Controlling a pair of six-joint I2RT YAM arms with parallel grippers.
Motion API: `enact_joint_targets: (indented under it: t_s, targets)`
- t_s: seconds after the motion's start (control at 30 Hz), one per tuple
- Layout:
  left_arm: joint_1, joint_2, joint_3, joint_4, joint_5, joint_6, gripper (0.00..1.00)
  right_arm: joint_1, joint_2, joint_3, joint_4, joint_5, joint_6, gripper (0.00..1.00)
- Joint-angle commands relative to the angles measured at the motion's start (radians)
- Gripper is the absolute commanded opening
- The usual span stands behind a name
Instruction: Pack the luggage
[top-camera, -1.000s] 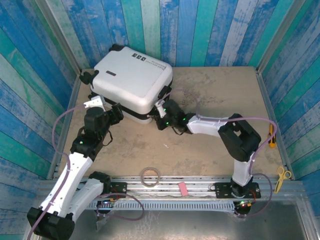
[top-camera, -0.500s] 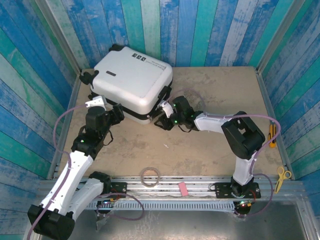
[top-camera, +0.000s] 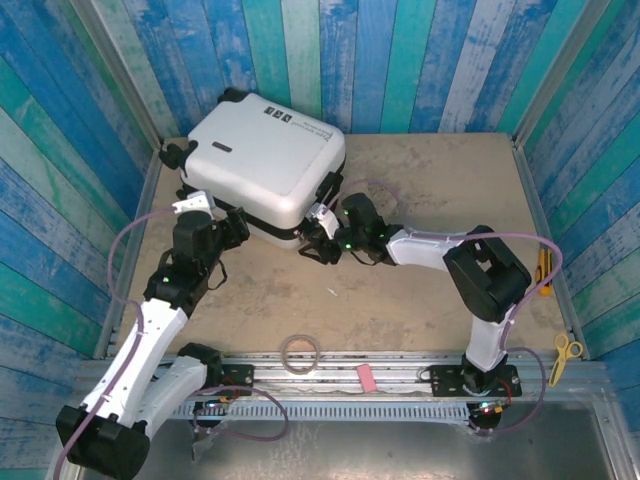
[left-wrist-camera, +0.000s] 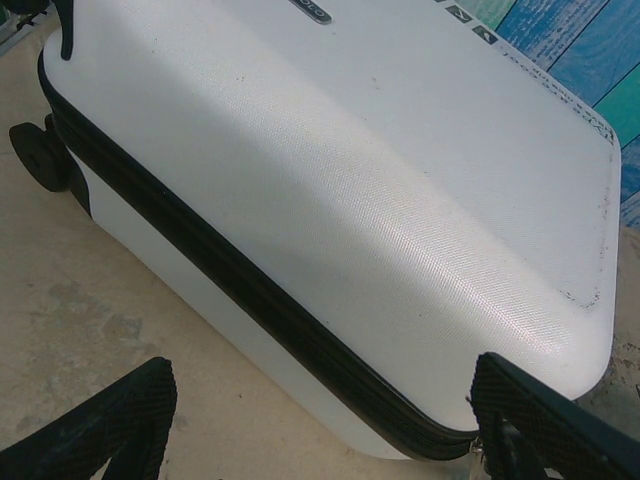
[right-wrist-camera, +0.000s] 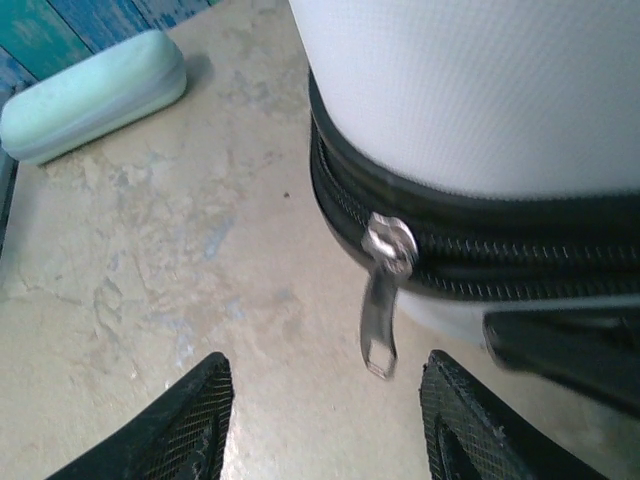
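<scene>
Luggage (top-camera: 262, 165) lies flat and closed at the back left of the table (top-camera: 430, 300), white shell up, wheels toward the left wall; black zipper band (left-wrist-camera: 250, 290) runs round its side.

Left claw (left-wrist-camera: 322, 400) released, fingers (left-wrist-camera: 120, 425) spread wide, pointed at the near long side of the luggage, gripping nothing. Right claw (right-wrist-camera: 325, 380) also released, low at the near right corner of the luggage; metal zipper pull (right-wrist-camera: 385, 300) hangs off the band between its fingers (right-wrist-camera: 190, 420), nearer the right one, not pinched.

Mint-green oblong case (right-wrist-camera: 95, 95) on the table, apart from the luggage.

On the metal rail at the near edge: tape ring (top-camera: 300, 352) and pink eraser (top-camera: 366, 377). Yellow scissors (top-camera: 565, 352) at the near right corner; yellow-handled cutter (top-camera: 544, 272) along the right edge.
</scene>
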Motion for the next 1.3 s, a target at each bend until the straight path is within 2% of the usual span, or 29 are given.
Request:
enact_joint_targets:
  t_s: [0.0,0.37,0.67,0.83,1.03,1.17,1.27]
  targets:
    - [-0.001,0.007,0.032,0.001,0.012,0.013,0.8,0.006,0.032,0.034,0.034,-0.007,0.026,0.52]
    - [-0.001,0.024,0.048,0.007,0.019,0.017,0.8,0.006,0.086,0.089,0.017,0.056,0.077,0.42]
    - [-0.001,0.045,0.058,0.021,0.029,0.015,0.8,0.007,0.107,0.105,0.023,0.072,0.116,0.43]
    - [-0.002,0.06,0.06,0.039,0.033,0.014,0.8,0.007,0.094,0.084,0.073,0.05,0.139,0.38]
    - [-0.001,0.114,0.1,0.068,0.028,0.039,0.8,0.007,0.09,0.087,0.075,0.051,0.164,0.18]
    - [-0.001,0.16,0.166,0.064,0.005,0.073,0.82,0.006,0.088,0.087,0.071,0.06,0.176,0.01]
    - [-0.002,0.178,0.235,0.031,-0.082,0.091,0.85,0.006,0.077,0.08,0.056,0.084,0.181,0.0]
